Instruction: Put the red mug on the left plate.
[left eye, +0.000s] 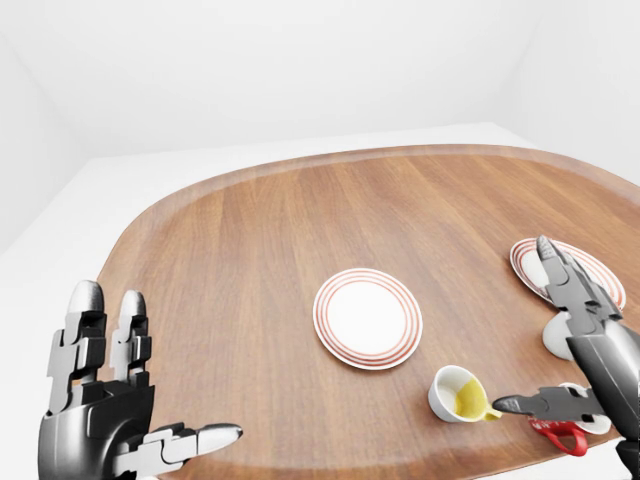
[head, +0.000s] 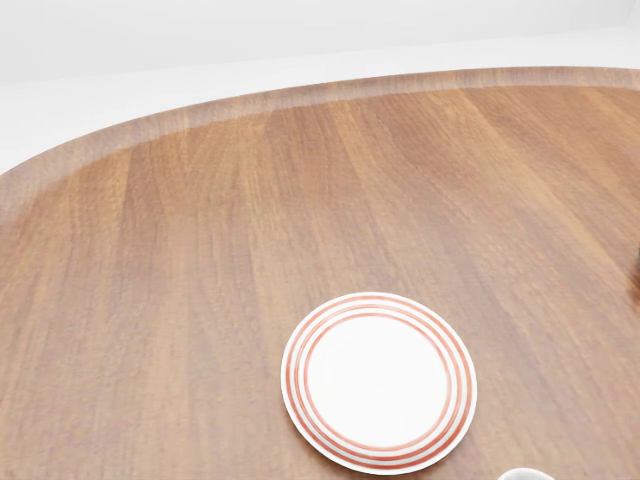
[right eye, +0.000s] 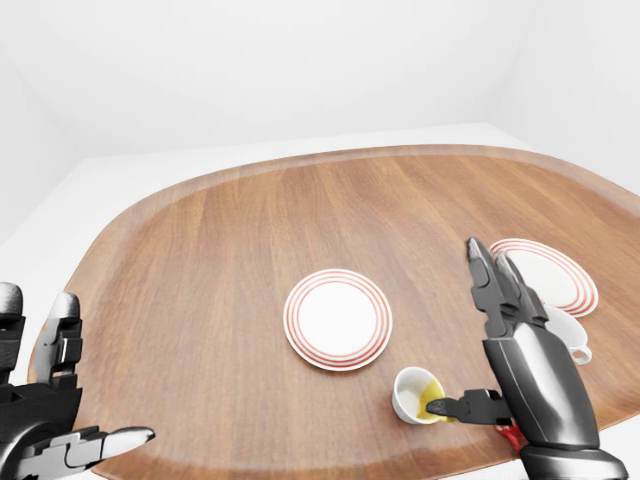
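The left plate (left eye: 367, 318), white with red rings, lies mid-table and also shows low in the head view (head: 379, 380). Of the red mug (left eye: 560, 437) only a red part shows at the table's near right edge, under my right thumb; the rest is hidden by the hand. My right hand (left eye: 530, 335) hovers open over that spot, fingers stretched toward the right plate (left eye: 590, 275) and thumb pointing left. At the lower left my left hand (left eye: 150, 385) is held open with nothing in it, well away from the plates.
A white mug with a yellow inside (left eye: 458, 393) stands just left of my right thumb. A white cup (right eye: 565, 335) sits beside the right plate. The round wooden table (left eye: 250, 250) curves away at the left and top edges.
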